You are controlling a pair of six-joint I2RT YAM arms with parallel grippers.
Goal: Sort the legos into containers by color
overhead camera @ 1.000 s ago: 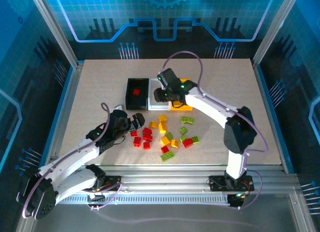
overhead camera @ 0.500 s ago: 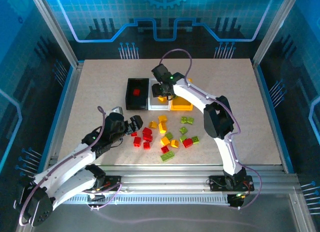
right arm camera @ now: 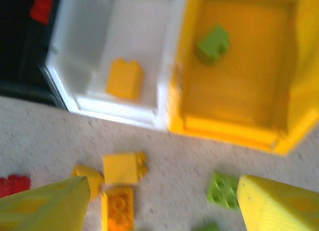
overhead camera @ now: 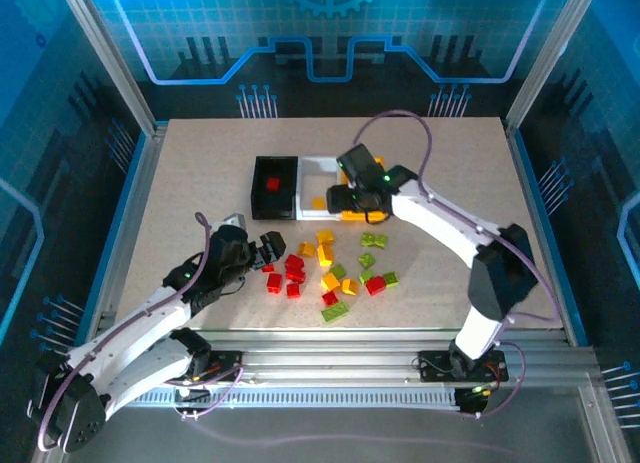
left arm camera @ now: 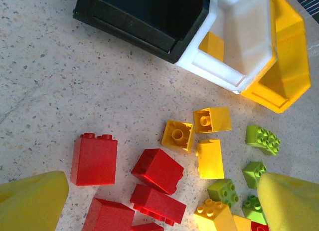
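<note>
Sorting has barely begun (one brick (right arm camera: 124, 79) per bin (right arm camera: 79, 46)), the pile (overhead camera: 329, 280) at six o'clock of them waiting, left gripper (left arm camera: 159, 196) and right gripper (right arm camera: 162, 191) both spread empty.

On the table (overhead camera: 190, 183) the containers (overhead camera: 300, 188) stand joined in a row toward the far side: left bin (overhead camera: 283, 201), middle bin (right arm camera: 134, 36) and right bin (right arm camera: 249, 91), each touching the next. A first brick (overhead camera: 272, 183) lies in the left bin, a second brick (right arm camera: 124, 79) near the front wall of the middle bin, and a third brick (right arm camera: 213, 43) in the right bin. The loose legos (overhead camera: 330, 268) lie scattered on the table just in front of the middle and right bins, several touching one another.
</note>
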